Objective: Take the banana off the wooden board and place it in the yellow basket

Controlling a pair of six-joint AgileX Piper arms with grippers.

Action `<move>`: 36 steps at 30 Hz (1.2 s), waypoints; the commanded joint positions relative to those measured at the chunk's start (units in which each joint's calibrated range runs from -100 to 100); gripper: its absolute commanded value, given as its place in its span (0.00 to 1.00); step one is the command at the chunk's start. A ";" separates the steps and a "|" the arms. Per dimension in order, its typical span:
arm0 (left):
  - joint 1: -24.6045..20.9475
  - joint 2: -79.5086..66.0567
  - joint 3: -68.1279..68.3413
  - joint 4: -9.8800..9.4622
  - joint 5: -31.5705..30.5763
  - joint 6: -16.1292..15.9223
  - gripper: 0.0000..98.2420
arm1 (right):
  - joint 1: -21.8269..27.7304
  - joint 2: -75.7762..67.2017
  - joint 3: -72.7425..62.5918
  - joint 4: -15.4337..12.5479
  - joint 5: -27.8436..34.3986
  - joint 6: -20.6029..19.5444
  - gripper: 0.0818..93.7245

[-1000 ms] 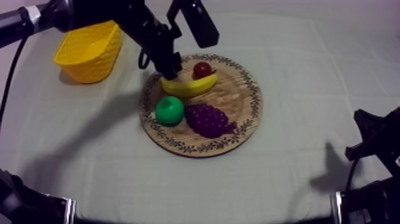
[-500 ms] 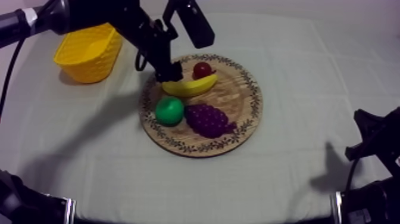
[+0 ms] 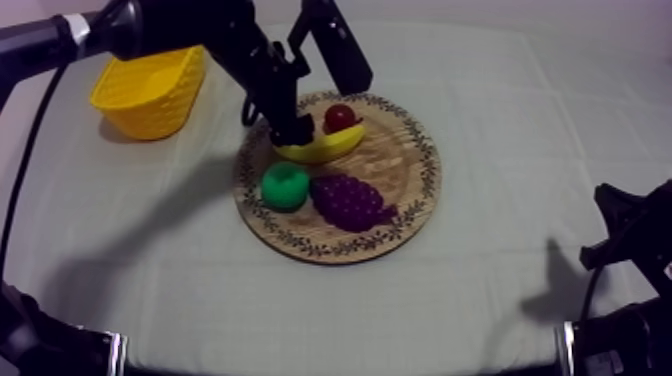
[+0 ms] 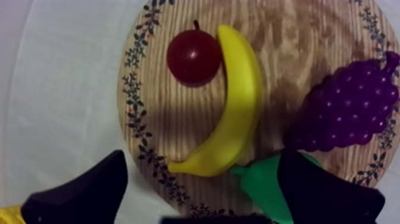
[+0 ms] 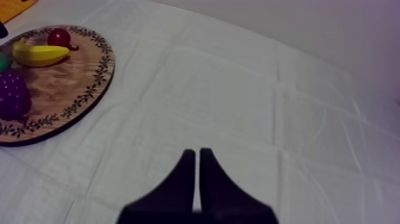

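Grey-white cloth [image 3: 500, 120] covers the worktop, and the round wooden board [image 3: 405, 165] with its patterned rim sits near the middle. From above, the yellow basket [image 3: 150, 88] stands at the far left, well apart from the board. On the board, the banana [image 3: 322, 148] lies along the far side with the small red fruit [image 3: 340, 117] touching its inner curve. The pear [image 3: 285, 186] and the grapes [image 3: 350, 201] lie side by side on the near half.

The left gripper [image 3: 293, 130] hangs over the banana's left end, and from above the arm hides how wide it stands. The left wrist view settles that. Its two black fingers [image 4: 89, 190] are spread wide, with the banana's tip lying between them on the wood. There is clear space on each side and nothing is grasped. One finger covers part of the pear.

The right gripper [image 5: 196, 156] hovers over bare cloth, well away from the board, and its fingers are pressed together into a narrow wedge that holds nothing.
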 commanded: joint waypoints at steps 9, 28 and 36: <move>-0.33 5.52 -1.40 0.09 0.54 -0.48 0.97 | 0.00 -0.01 0.00 0.00 0.04 -0.01 0.00; 0.58 12.19 -5.41 0.55 1.28 -0.85 0.96 | 0.00 -0.01 0.00 0.00 0.04 -0.02 0.00; 1.03 14.91 -8.03 0.99 2.22 -1.02 0.95 | -0.06 -0.01 0.00 0.00 0.04 -0.01 0.00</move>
